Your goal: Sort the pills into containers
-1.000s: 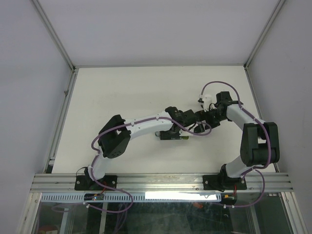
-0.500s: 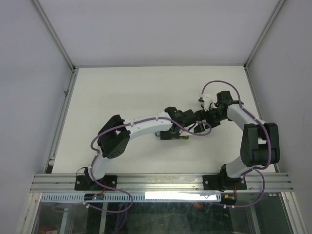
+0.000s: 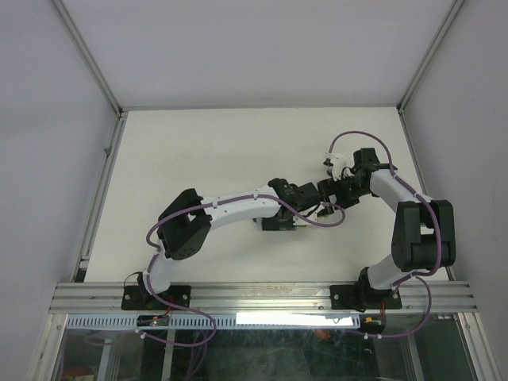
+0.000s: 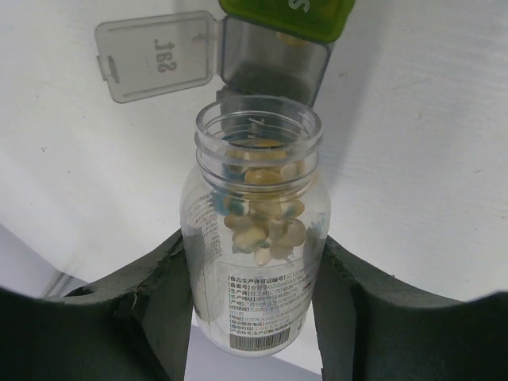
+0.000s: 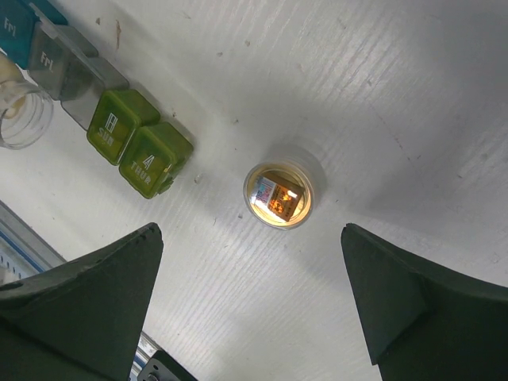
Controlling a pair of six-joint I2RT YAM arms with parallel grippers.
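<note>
My left gripper [image 4: 254, 266] is shut on a clear, uncapped pill bottle [image 4: 258, 198] that holds several cream pills [image 4: 266, 222]. The bottle's mouth points at an open grey compartment [image 4: 274, 67] of the containers strip, whose lid [image 4: 155, 55] is flipped open. A green compartment [image 4: 290, 12] lies beyond it. In the right wrist view the strip [image 5: 127, 131] shows blue, grey and green cells at the upper left. My right gripper [image 5: 250, 270] is open and empty above the table. In the top view both grippers, the left [image 3: 305, 197] and the right [image 3: 327, 190], meet at mid-table.
A small amber bottle [image 5: 279, 197] stands upright and open on the table, just ahead of my right gripper's jaws. Metal frame rails border the white table [image 3: 198, 151].
My left arm has shifted slightly toward the near side and now covers more of the containers strip. The right arm has barely moved.
</note>
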